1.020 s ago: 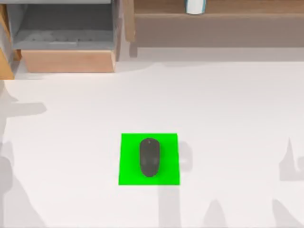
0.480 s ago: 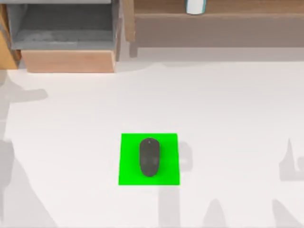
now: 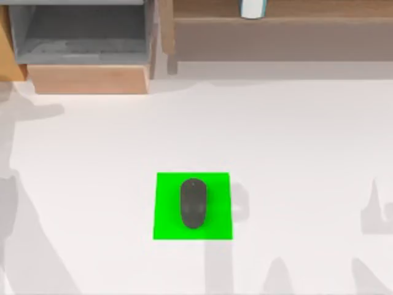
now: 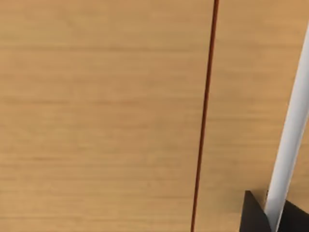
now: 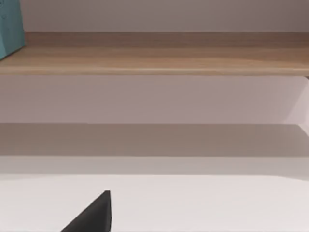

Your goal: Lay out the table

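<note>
While a dark oval computer mouse (image 3: 193, 203) is already set on the bright green square mat (image 3: 164, 228) near the middle of the broad white bench (image 3: 295, 160), further laying-out is judged unfinished; neither pincer's state can be told.

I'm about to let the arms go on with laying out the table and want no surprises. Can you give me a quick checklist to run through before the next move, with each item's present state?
1. Mouse lies fully on the green mat: ok.
2. Mat lies flat on the table, edges square to it: ok.
3. Cabinet at the table's back left stands open: ok.
4. Left gripper's camera faces a wooden panel up close; grip state: cannot tell.
5. Right gripper's camera looks over the table to the shelf; grip state: cannot tell.
6. Cup upright on the shelf: cannot tell, it is cut off.
</note>
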Controlling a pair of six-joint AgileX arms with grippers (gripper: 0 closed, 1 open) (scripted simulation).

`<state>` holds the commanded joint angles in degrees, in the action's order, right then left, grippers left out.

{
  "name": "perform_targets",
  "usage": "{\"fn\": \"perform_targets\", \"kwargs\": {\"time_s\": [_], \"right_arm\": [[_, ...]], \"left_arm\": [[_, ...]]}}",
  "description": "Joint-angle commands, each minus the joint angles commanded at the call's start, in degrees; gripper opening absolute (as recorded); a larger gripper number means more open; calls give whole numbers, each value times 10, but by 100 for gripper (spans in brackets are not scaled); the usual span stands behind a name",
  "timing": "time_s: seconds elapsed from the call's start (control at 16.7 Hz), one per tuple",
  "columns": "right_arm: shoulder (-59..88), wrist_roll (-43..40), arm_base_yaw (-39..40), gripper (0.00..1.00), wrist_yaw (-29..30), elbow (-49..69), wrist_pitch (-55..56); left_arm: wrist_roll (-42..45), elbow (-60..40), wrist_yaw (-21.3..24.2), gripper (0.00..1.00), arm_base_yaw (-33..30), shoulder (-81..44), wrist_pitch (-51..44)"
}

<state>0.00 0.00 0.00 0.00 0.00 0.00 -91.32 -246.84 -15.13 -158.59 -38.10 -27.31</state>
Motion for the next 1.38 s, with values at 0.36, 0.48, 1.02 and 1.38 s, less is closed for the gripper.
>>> {"fn": "perform_targets", "kwargs": {"time_s": [0.36, 0.48, 1.02, 1.38], "right_arm": [[0, 0, 0, 100, 0, 0, 0], [0, 0, 0, 100, 0, 0, 0], [0, 0, 0, 100, 0, 0, 0], [0, 0, 0, 100, 0, 0, 0]], "left_arm": [[0, 0, 0, 38, 0, 0, 0], [0, 0, 0, 53, 0, 0, 0], [0, 0, 0, 100, 0, 0, 0], [-3, -14, -1, 100, 4, 7, 5]]}}
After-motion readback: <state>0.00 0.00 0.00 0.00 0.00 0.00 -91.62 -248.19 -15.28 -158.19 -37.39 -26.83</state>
